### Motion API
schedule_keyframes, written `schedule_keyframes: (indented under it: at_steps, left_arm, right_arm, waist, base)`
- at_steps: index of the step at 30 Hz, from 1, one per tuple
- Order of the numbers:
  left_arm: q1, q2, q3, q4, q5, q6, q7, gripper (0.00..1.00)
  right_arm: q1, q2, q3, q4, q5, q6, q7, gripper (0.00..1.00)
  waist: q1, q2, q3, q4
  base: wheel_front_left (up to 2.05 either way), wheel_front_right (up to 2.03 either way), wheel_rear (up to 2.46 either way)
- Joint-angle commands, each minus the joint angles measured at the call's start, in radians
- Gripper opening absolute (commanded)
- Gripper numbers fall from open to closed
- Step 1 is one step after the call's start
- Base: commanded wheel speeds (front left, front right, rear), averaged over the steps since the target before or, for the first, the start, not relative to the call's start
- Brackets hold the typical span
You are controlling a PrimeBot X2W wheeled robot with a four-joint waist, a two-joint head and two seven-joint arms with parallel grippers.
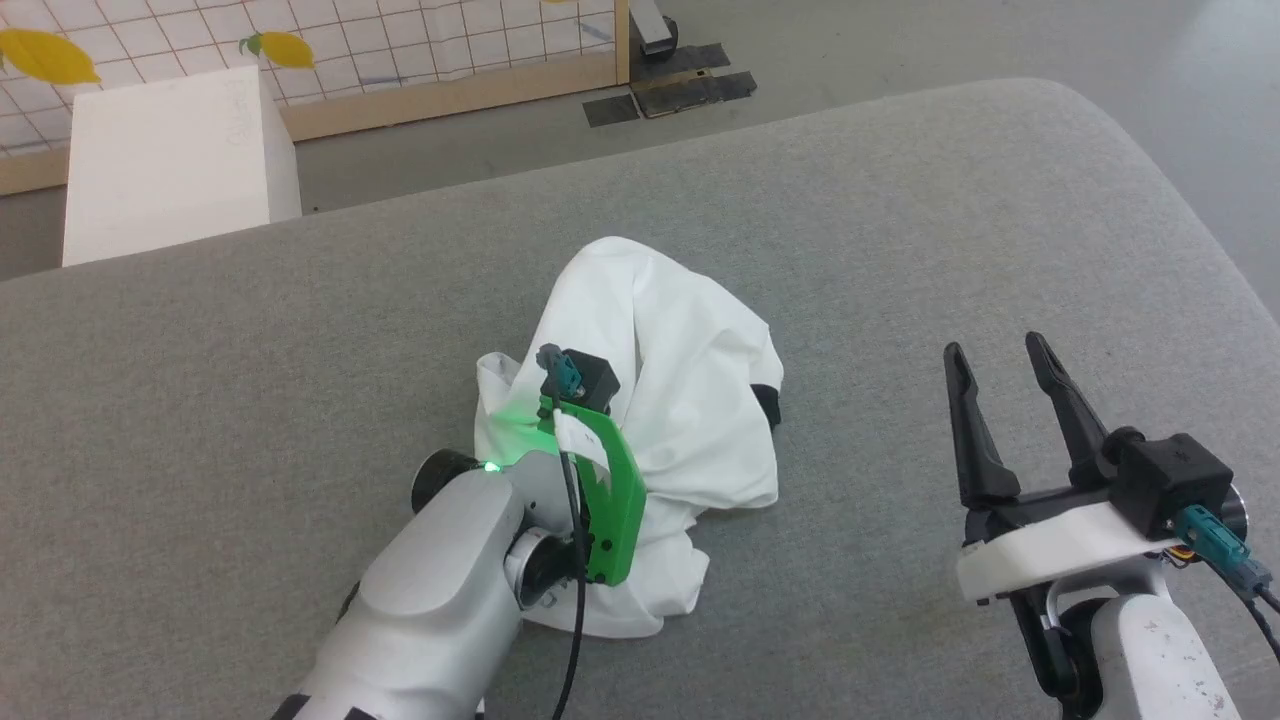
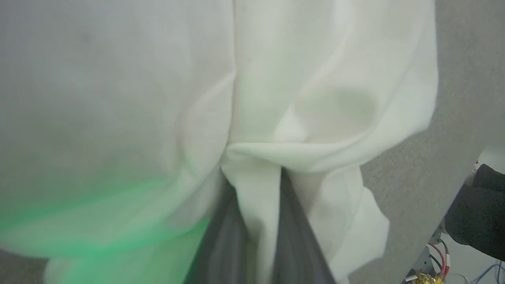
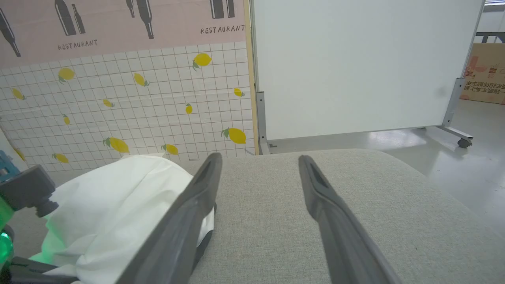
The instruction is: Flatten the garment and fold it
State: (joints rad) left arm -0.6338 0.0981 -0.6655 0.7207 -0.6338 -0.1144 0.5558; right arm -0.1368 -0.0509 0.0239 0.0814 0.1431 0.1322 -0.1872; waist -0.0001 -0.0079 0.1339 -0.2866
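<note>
Two grippers sit nearest. The left gripper [image 2: 255, 185] is buried in the near left side of the garment [image 1: 690, 400], its jaws closed on a fold of white cloth that runs up between the two dark fingers [image 2: 227, 240]. A green bracket [image 1: 612, 500] on that wrist lies over the garment, and a green glow tints the cloth beside it. The right gripper [image 1: 993, 350] is well to the right of the garment and apart from it, over the bare grey cloth-covered counter [image 1: 900, 250], jaws spread wide with nothing between them.

The garment lies crumpled in a heap around the middle of the counter, mostly white, with a small black patch [image 1: 765, 403] at its right edge.

Beyond the garment to the far left, past the counter's far edge, stands a white box [image 1: 170, 160]; what it holds cannot be seen. Behind the garment rises a tiled panel with yellow lemons [image 3: 138, 110]. Farther to the right is a white board [image 3: 355, 67] on wheeled feet. Past it is a cardboard box [image 3: 487, 75], its contents hidden.
</note>
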Motion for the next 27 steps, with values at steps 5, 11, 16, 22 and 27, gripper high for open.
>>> schedule_keyframes:
  at_steps: [5, 11, 16, 22, 27]
  left_arm:
    - [0.027, 0.006, 0.039, -0.042, -0.035, 0.003, -0.101, 1.00]
    - [0.032, 0.040, 0.125, -0.204, 0.015, 0.021, -0.474, 1.00]
    - [0.083, 0.097, 0.201, -0.311, 0.064, 0.078, -0.716, 1.00]
    - [0.199, 0.158, 0.287, -0.396, 0.091, 0.133, -0.808, 1.00]
    - [0.326, 0.172, 0.372, -0.476, 0.122, 0.168, -0.817, 1.00]
  right_arm:
    - [-0.009, 0.001, 0.001, 0.014, 0.018, -0.002, -0.016, 1.00]
    - [-0.004, 0.001, -0.014, 0.016, 0.009, -0.002, -0.016, 1.00]
    - [0.006, 0.001, -0.024, 0.008, 0.003, -0.002, -0.009, 1.00]
    - [0.022, 0.001, -0.026, -0.012, -0.014, -0.002, 0.009, 1.00]
    - [0.035, 0.001, -0.031, -0.029, -0.025, -0.002, 0.024, 1.00]
  waist:
    - [0.0001, 0.0076, -0.005, 0.024]
    - [0.0001, 0.0076, -0.029, 0.067]
    - [0.0001, 0.0076, -0.052, 0.106]
    - [0.0001, 0.0076, -0.076, 0.147]
    - [0.0001, 0.0076, -0.083, 0.171]
  base:
    - [0.00, 0.00, 0.00]
    - [0.00, 0.00, 0.00]
    - [0.00, 0.00, 0.00]
    - [0.00, 0.00, 0.00]
    - [0.00, 0.00, 0.00]
